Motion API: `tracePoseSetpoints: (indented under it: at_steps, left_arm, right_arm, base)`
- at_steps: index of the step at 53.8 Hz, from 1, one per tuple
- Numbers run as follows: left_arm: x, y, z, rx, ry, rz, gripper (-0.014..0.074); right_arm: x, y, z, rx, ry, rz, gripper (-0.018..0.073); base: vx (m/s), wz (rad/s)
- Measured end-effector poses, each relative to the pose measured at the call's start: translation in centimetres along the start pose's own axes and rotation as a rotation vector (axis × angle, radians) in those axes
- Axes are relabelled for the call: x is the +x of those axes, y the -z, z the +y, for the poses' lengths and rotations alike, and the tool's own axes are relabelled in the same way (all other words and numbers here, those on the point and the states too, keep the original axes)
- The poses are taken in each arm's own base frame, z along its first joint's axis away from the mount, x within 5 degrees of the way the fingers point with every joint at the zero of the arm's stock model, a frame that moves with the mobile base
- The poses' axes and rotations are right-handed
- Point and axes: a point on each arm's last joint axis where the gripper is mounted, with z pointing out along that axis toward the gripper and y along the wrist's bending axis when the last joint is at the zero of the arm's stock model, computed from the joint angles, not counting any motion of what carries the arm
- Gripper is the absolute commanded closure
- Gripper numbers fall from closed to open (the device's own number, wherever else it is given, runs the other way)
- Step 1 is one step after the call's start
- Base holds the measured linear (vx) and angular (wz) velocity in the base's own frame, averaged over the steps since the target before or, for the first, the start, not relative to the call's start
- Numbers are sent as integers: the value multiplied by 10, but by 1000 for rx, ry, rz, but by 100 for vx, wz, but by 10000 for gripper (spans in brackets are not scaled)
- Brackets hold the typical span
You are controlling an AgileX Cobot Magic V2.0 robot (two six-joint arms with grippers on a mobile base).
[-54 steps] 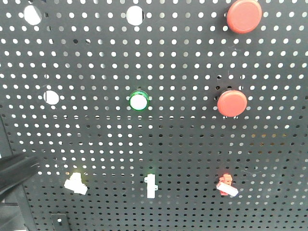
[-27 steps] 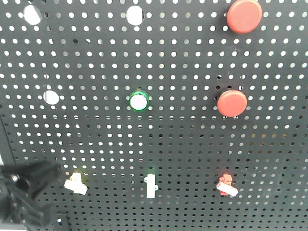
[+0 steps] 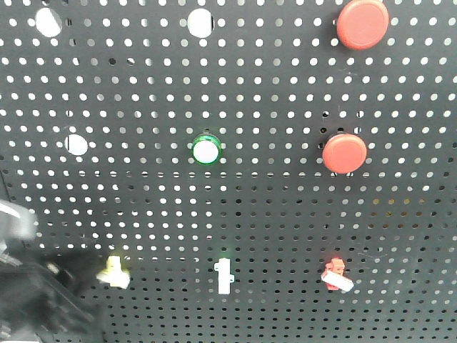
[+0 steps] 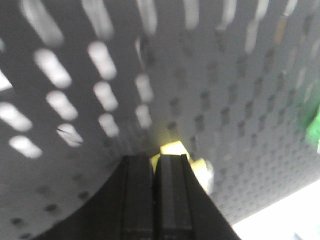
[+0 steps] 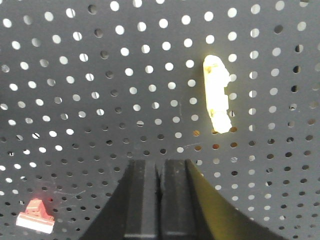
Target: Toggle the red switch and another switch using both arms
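The red switch [image 3: 335,275] sits low on the right of the black pegboard [image 3: 285,86], its white lever pointing down-right. It also shows at the lower left of the right wrist view as the red switch [image 5: 36,216]. My right gripper [image 5: 159,162] is shut and empty, hovering apart from it. The other switch [image 3: 114,271], white with a yellow base, is low on the left. My left gripper [image 3: 87,271], dark and blurred, reaches it from the lower left. In the left wrist view that gripper [image 4: 154,157] is shut, with the yellow switch [image 4: 175,149] right at its tips.
A third white toggle [image 3: 223,276] stands between the two switches and appears pale as the toggle [image 5: 216,100]. Above are a green-ringed button [image 3: 206,150] and two large red push buttons [image 3: 344,153] [image 3: 363,23]. Open round holes mark the board's upper left.
My left arm has swung in from the left edge and dropped lower, bringing its tip against the yellow-based switch, whose lever looks slightly shifted. The red switch has not moved.
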Motion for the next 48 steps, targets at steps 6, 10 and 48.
tracePoseSetpoints:
  at_steps: [6,10,48]
  left_arm:
    - [1,-5,0,4,3,21,594]
    - [1,-7,0,5,5,24,594]
    - [45,-7,2,-4,48,149,594]
  right_arm:
    - [0,0,0,0,0,0,566]
    - [0,0,0,0,0,0,566]
    - [0,0,0,0,0,0,566]
  base:
    - [0,0]
    - [0,1]
    - [0,1]
